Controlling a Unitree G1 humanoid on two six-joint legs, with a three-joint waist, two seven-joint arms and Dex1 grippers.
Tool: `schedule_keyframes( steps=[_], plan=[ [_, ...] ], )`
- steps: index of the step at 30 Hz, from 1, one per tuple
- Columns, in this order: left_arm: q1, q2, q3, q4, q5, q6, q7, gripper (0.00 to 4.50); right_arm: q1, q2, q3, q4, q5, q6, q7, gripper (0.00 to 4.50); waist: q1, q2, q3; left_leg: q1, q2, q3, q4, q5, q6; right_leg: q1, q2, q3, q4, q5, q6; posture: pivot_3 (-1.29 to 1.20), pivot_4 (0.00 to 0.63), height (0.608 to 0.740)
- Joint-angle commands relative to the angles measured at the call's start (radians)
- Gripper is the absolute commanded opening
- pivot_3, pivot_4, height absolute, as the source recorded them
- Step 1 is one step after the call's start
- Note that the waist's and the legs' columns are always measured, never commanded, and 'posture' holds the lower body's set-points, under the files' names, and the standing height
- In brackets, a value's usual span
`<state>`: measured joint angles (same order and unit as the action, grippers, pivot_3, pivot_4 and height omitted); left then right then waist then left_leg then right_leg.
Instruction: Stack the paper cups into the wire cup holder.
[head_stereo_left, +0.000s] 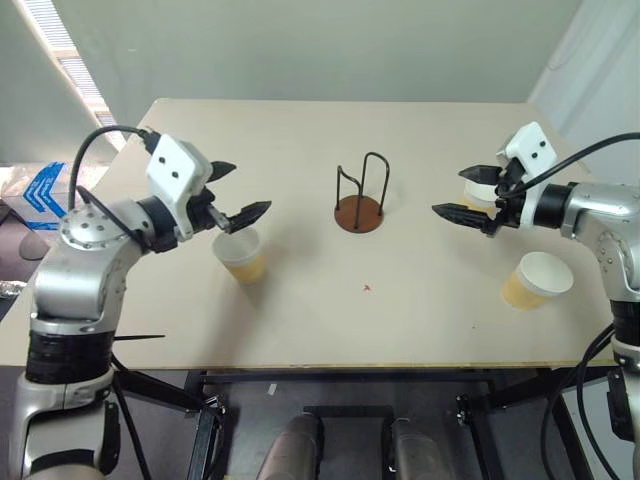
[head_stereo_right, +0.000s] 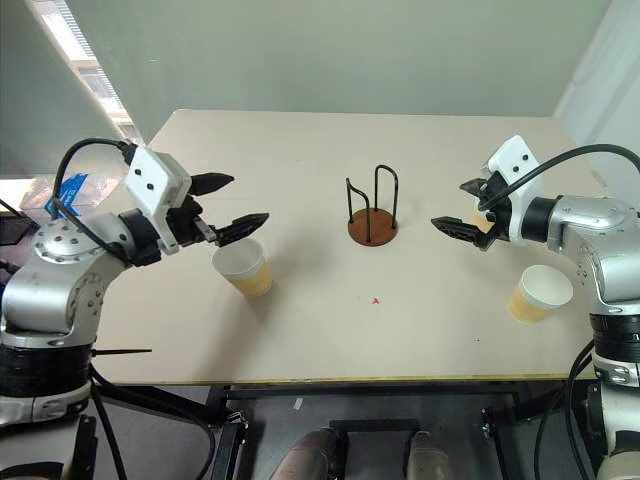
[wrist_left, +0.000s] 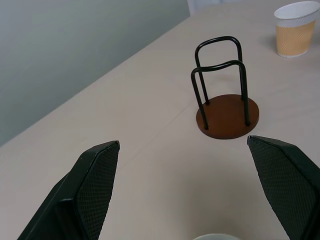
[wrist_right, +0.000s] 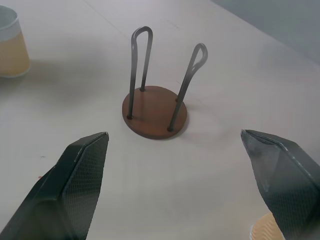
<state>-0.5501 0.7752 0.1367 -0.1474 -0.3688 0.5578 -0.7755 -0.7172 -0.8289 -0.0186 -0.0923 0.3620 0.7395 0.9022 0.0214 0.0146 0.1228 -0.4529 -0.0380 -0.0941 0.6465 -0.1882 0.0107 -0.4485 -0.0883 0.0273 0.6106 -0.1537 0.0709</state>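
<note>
Near edge of the worktop: one paper cup upright at the right, another at the left, just below the left end effector, which hangs released, fingers spread, holding nothing. That arm looks nearest a cup; it would move sideways to the right. Middle: wire cup holder, empty, loops upright. Third cup sits right behind the right end effector, also released and empty.
</note>
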Motion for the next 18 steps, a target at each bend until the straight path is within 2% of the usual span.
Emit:
schedule_keyframes(
  steps=[1, 10, 18],
  plan=[
    [-0.024, 0.004, -0.005, -0.036, -0.009, 0.014, -0.002, 4.50, 0.005, -0.027, -0.036, -0.056, 0.013, 0.007, 0.000, 4.48, 0.000, 0.000, 0.000, 0.000, 0.000, 0.000, 0.000, 0.000, 0.000, 0.000, 0.000, 0.000, 0.000, 0.000, 0.000, 0.00, 0.150, 0.740],
    [-0.082, -0.022, -0.110, 0.032, 0.028, 0.029, -0.019, 4.50, 0.055, -0.034, -0.080, -0.148, 0.058, 0.066, -0.028, 4.48, 0.002, 0.000, 0.000, 0.000, 0.000, 0.000, 0.000, 0.000, -0.001, 0.000, 0.000, 0.000, 0.000, 0.000, 0.000, 0.00, 0.150, 0.740],
    [-0.150, -0.094, -0.177, 0.092, 0.061, 0.021, -0.009, 4.50, 0.076, -0.042, -0.113, -0.221, 0.125, 0.136, -0.039, 4.48, 0.000, 0.000, 0.000, 0.000, 0.000, 0.000, 0.000, 0.002, -0.001, 0.001, 0.000, 0.000, 0.000, 0.000, 0.000, 0.00, 0.150, 0.740]
  ],
)
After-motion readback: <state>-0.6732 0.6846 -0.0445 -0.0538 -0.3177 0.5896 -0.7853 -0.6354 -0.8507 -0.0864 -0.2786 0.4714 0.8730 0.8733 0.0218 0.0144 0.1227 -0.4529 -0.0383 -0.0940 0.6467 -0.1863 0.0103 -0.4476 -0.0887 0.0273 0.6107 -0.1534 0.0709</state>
